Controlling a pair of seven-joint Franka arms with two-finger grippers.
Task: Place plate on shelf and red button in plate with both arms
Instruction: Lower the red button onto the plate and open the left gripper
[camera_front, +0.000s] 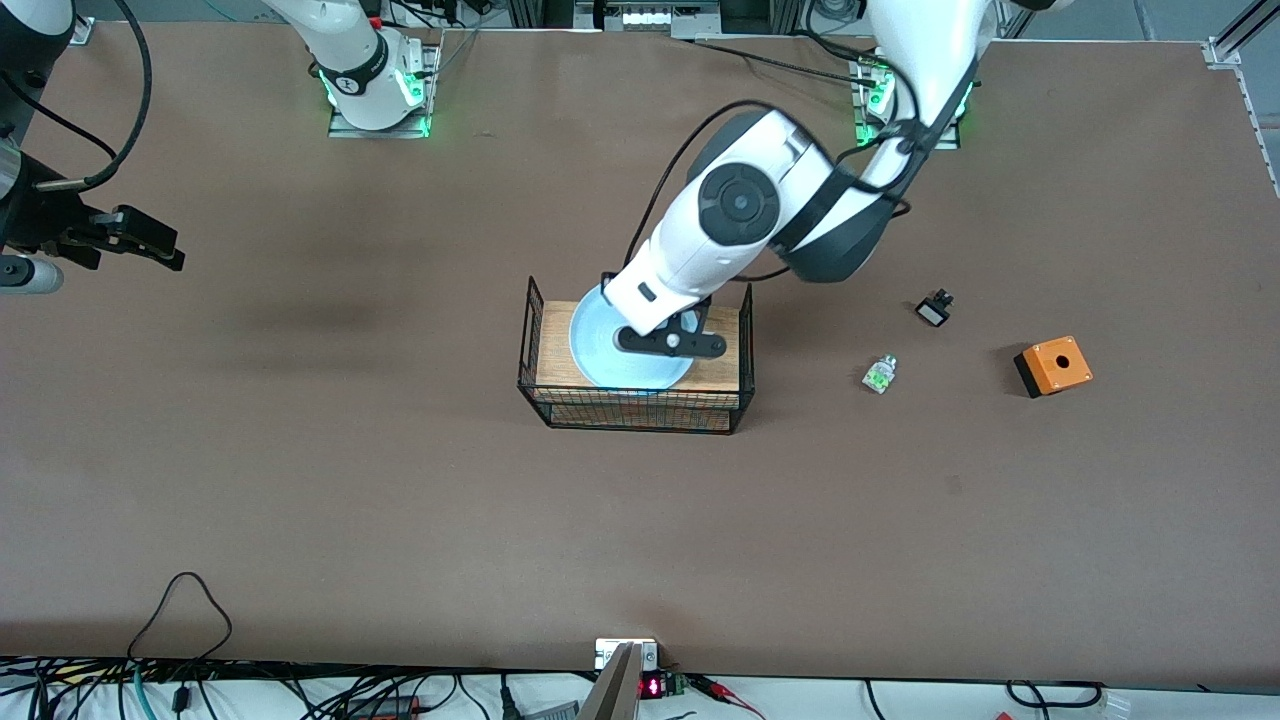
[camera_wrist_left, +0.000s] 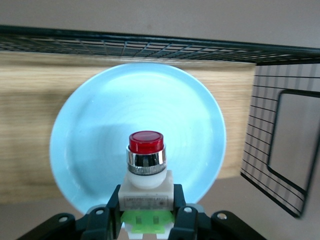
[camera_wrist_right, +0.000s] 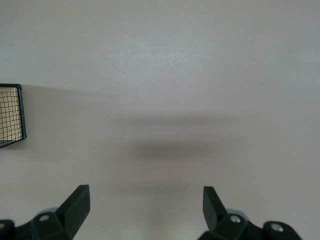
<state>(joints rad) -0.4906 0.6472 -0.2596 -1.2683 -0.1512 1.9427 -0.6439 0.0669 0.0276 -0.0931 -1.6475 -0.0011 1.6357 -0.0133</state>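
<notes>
Clamped between our left gripper's (camera_wrist_left: 148, 216) fingers (camera_wrist_left: 107, 220), the small, rigid red button (camera_wrist_left: 146, 172) is hanging over the glossy plate (camera_wrist_left: 90, 150) while our right gripper (camera_wrist_right: 146, 206) is waiting, spread.

You are looking at a robotics lab: two arm bases (camera_front: 375, 85) are standing bolted to a brown counter (camera_front: 400, 500), with cables (camera_front: 180, 690) and aluminium framing (camera_front: 1235, 40) running along its edges.
</notes>
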